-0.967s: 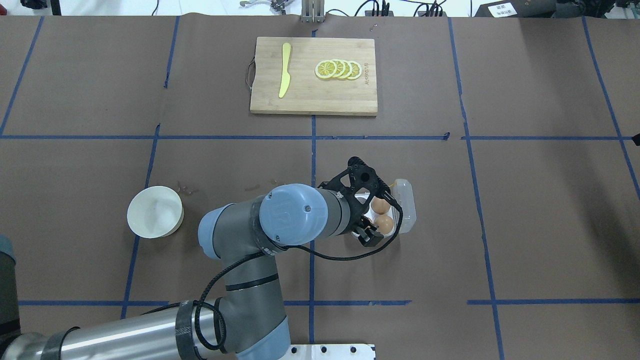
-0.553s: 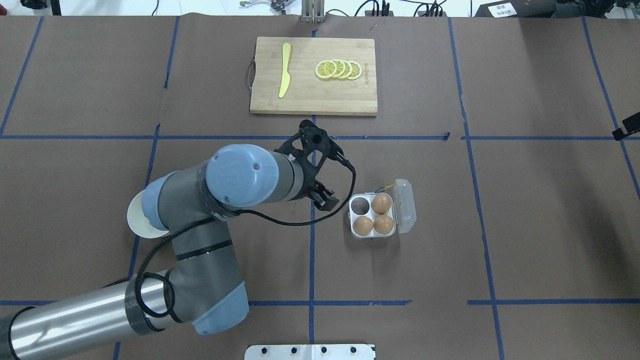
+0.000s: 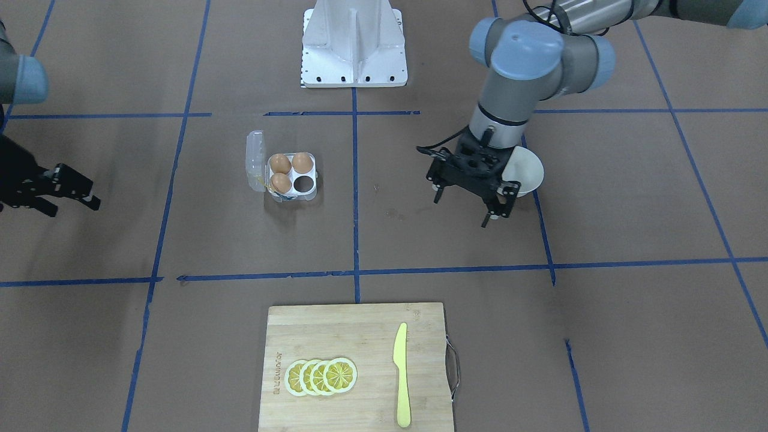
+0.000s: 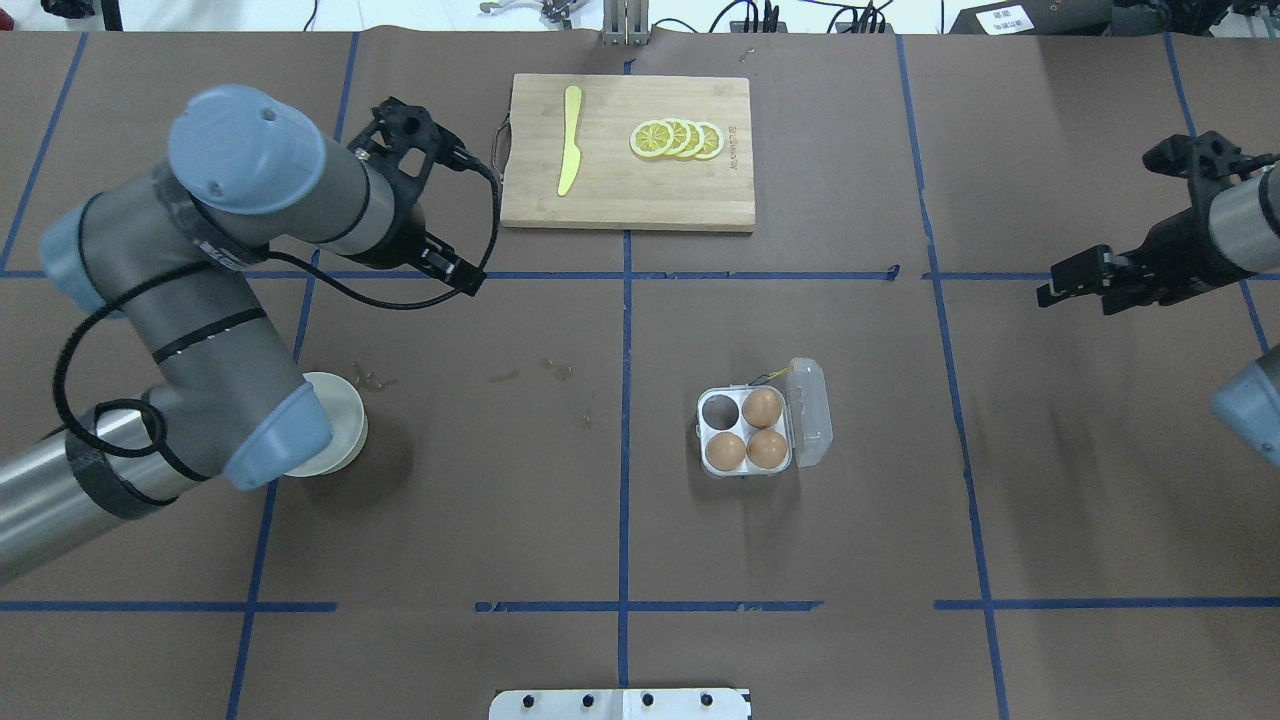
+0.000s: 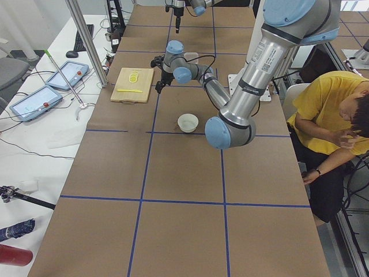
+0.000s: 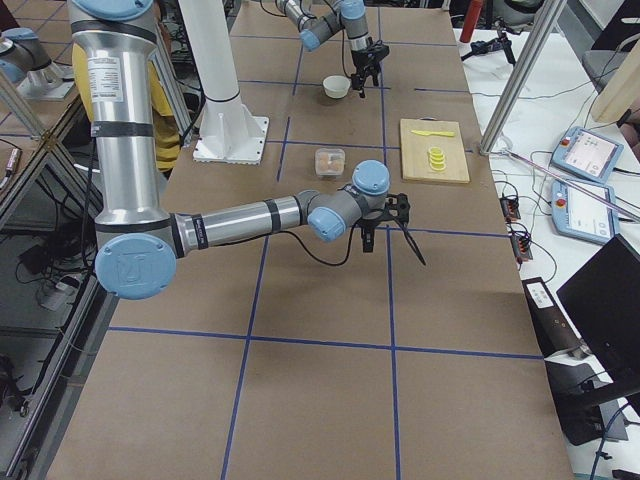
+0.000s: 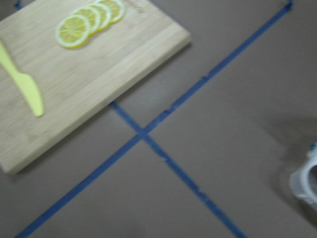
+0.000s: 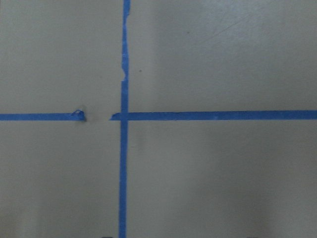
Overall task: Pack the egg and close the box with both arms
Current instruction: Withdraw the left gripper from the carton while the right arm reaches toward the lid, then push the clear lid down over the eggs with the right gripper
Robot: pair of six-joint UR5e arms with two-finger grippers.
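The clear box [image 4: 812, 415] sits mid-tabletop, lid open, three brown eggs [image 4: 767, 449] inside, one cell empty. Left arm [image 4: 240, 160] and right arm [image 4: 1235, 225] hang well apart from it, jaws spread and empty, probably clearing room to close it.

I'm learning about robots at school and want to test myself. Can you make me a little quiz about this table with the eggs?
1. How many eggs sit in the box?
2. True or false: the box's lid stands open.
3. What lies beside the lemon slices on the cutting board?
A. a spoon
B. a yellow knife
C. a fork

Key: 1. Three, with one cell left empty. 2. True. 3. B.
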